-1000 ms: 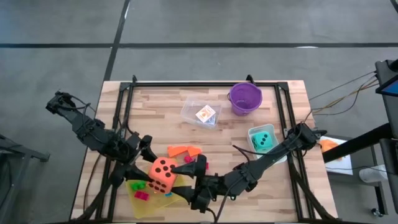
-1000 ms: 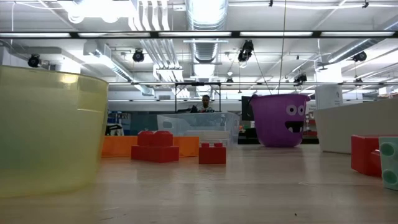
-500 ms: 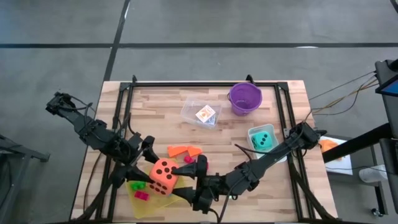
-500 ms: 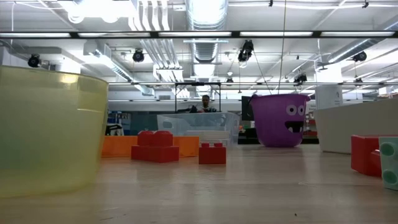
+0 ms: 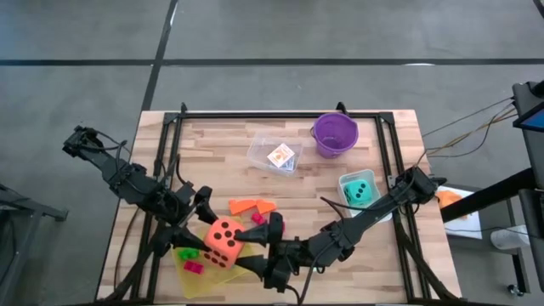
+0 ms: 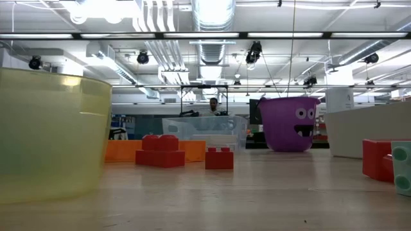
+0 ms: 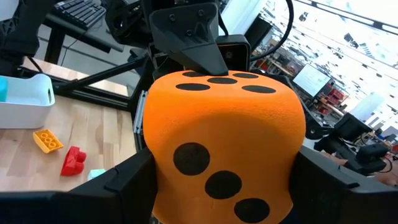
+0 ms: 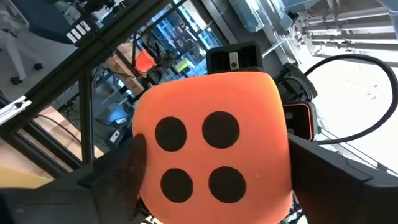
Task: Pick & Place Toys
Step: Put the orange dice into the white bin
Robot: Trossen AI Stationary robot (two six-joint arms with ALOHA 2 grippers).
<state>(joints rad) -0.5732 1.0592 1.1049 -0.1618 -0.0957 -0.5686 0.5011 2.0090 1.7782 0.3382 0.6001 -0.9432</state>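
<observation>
The orange die (image 5: 223, 240) with black dots hangs above the flat yellow tray (image 5: 204, 274) at the table's near left. My left gripper (image 5: 205, 223) comes at it from the left and is shut on it; the die (image 7: 224, 143) fills its wrist view. From the right, my right gripper (image 5: 255, 245) reaches it, and its open fingers stand close on either side of the die (image 8: 211, 149). A green brick (image 5: 188, 252) and a pink brick (image 5: 194, 267) lie in the tray. Neither gripper shows in the low view. My left gripper pinches the orange die between its two fingers (image 7: 118, 183) by two opposite sides (image 7: 158, 174). The fingers come level from the table's left. The die is lifted clear above the yellow tray, a little tilted. My right gripper's fingers (image 8: 118, 180) flank the die; whether they touch it I cannot tell.
Orange wedges (image 5: 251, 206) and a small red brick (image 5: 257, 218) lie just beyond the die. A teal die sits in a white tub (image 5: 359, 191) at the right. The purple bucket (image 5: 335, 134) and a clear tub (image 5: 276, 155) holding a card pack stand at the back.
</observation>
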